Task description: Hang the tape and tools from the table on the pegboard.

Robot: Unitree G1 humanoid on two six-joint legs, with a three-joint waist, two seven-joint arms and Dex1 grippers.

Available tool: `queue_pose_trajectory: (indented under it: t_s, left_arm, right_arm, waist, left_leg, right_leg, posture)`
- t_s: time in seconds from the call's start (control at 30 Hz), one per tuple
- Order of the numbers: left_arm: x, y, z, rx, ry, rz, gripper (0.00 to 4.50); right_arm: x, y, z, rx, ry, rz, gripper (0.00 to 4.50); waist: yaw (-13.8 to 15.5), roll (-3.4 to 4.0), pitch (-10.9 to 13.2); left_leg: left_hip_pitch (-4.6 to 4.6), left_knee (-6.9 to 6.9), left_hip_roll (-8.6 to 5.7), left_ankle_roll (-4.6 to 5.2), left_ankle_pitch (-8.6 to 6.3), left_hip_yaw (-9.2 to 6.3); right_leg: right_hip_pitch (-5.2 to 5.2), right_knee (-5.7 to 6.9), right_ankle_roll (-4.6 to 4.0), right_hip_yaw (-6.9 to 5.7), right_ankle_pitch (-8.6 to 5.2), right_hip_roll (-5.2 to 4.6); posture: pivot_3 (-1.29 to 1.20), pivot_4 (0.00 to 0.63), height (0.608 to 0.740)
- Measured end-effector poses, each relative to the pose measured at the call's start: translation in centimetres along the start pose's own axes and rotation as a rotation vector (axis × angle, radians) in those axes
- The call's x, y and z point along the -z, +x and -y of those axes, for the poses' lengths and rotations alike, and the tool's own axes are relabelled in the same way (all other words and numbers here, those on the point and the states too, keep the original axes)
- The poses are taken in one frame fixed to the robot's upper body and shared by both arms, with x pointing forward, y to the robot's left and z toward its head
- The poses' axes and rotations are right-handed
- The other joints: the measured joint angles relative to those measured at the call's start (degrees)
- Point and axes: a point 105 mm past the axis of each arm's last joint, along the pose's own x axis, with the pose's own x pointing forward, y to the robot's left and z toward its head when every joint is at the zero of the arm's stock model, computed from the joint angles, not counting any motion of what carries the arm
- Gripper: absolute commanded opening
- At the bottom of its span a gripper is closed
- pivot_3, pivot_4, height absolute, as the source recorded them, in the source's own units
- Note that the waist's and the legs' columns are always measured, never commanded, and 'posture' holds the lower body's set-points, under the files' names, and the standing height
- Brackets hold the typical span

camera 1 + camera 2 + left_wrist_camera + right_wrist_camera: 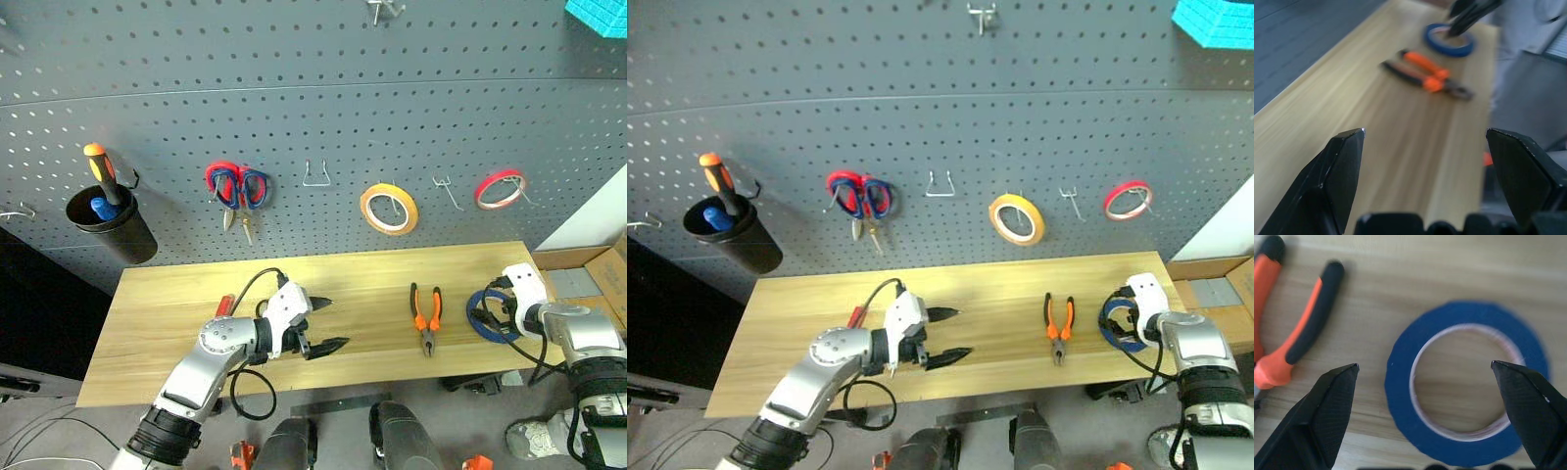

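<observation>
The blue tape (1400,382) lies flat near the right end of the table (167,323). My right gripper (1425,364) hovers just above it, open, one finger left of the ring and the other over its right side. The orange-and-black pliers (426,317) lie to the left of the tape. My left gripper (336,322) is open above the table's middle and points right toward the pliers (1427,78), holding nothing. A red screwdriver handle (225,304) peeks out behind the left arm. The pegboard (313,88) rises behind the table.
On the pegboard hang red-and-blue scissors (236,186), a yellow tape ring (389,208), a red tape ring (500,188) and a black cup (110,227) holding an orange-handled screwdriver. Bare hooks (315,176) sit between them. A cardboard box (588,274) stands off the table's right end.
</observation>
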Motion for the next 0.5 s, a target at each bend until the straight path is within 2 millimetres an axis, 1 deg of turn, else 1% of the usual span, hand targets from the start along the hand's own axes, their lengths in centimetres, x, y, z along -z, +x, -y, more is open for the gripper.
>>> queue_pose_trajectory:
  t_s: [0.13,0.27,0.4,0.5]
  left_arm:
    - [0.1,0.3,0.5,0.014,-0.011,-0.008,4.22]
    - [-0.5,1.1,1.6,0.061,0.011,0.002,4.22]
    - [-0.9,1.1,1.8,0.068,0.017,0.002,4.22]
    - [-1.3,1.0,1.8,0.071,0.027,0.005,4.26]
  right_arm:
    - [-0.1,0.5,-0.8,-0.022,0.011,0.017,4.50]
    - [0.0,1.1,-1.6,-0.037,0.028,0.026,4.50]
    - [0.4,1.6,-1.7,-0.028,0.094,0.008,4.50]
    - [0.8,2.0,-1.5,0.004,0.157,-0.019,3.92]
  waist:
    - [0.2,-0.01,0.1]
    - [0.2,-0.03,0.2]
    - [0.1,-0.04,0.4]
    - [0.2,-0.08,0.5]
  left_leg:
    - [0.00,0.05,-0.01,0.03,-0.01,-0.03]
    - [0.00,0.09,-0.01,0.04,-0.02,-0.01]
    - [0.00,0.09,-0.01,0.03,-0.01,-0.01]
    - [0.00,0.08,-0.01,0.03,-0.01,-0.02]
  right_leg:
    - [0.02,0.00,0.02,-0.04,0.00,0.00]
    - [0.04,0.00,0.08,-0.02,0.03,0.01]
    - [0.02,0.03,0.07,-0.02,0.03,0.01]
    - [0.02,0.02,0.07,-0.03,0.03,0.01]
  posture:
    - [-0.13,0.255,0.740]
    - [-0.12,0.255,0.740]
    - [-0.12,0.255,0.740]
    - [-0.11,0.254,0.740]
